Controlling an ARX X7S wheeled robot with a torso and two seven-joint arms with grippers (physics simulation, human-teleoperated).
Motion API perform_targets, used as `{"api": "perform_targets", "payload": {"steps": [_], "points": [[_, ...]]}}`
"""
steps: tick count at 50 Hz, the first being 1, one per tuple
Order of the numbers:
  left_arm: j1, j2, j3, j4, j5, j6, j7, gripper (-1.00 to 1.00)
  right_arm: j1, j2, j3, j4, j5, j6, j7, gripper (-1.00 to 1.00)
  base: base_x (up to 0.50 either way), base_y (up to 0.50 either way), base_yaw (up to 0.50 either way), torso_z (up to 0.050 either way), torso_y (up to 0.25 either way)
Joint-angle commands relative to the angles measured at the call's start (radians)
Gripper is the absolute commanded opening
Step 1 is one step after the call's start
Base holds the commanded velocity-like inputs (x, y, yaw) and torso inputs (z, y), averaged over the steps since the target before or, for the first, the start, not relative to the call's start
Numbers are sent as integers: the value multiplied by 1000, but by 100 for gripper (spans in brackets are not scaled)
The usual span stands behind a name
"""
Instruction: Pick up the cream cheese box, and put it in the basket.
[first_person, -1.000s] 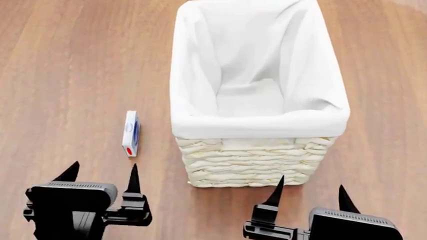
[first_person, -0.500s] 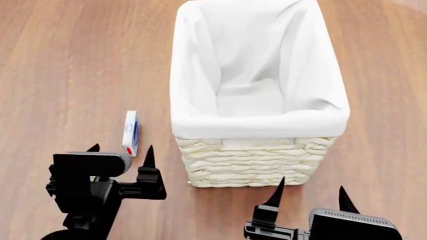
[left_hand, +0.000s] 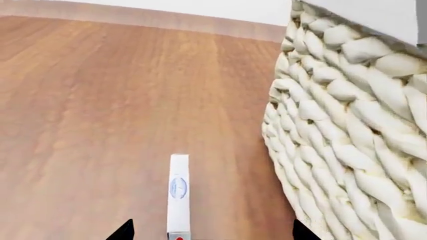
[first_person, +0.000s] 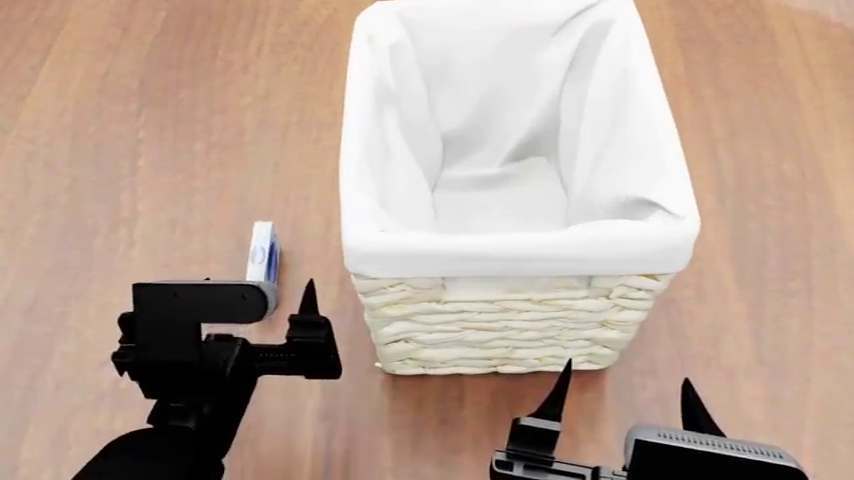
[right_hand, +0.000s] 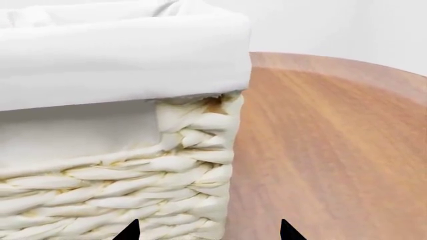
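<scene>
Bare simulated test setting: wood-grain bench (first_person: 147, 120) against a plain white backdrop, carrying one household wicker basket (first_person: 507, 325).

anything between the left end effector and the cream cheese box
Nothing visible. The cream cheese box stands on edge on bare wood, directly ahead of the open left end effector, with the basket off to one side.

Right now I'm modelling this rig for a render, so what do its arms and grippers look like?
Both are matte black. The left gripper has a boxy body with a ribbed grey top strip and thin, pointed fingers. The right gripper matches. No cables, markings or sleeves show.
</scene>
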Motion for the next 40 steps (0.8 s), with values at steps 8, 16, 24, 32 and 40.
{"api": "perform_targets", "payload": {"steps": [8,16,24,32,40], "points": [[-103,40,-8,-204,25,51,8,100,-32,-3,26,-67,5,14,-26,100,0,0,0,0,0],[-140,47,16,-285,25,81,10,100,-26,-6,15,-59,2,12,-27,100,0,0,0,0,0],[-178,52,39,-340,16,91,5,100,-33,2,18,-85,12,17,-23,100,0,0,0,0,0],[-226,68,99,-461,-21,143,-1,100,-48,11,23,-105,20,11,-21,100,0,0,0,0,0],[-288,71,239,-602,-169,215,-6,100,-72,20,29,-134,34,1,-23,100,0,0,0,0,0]]}}
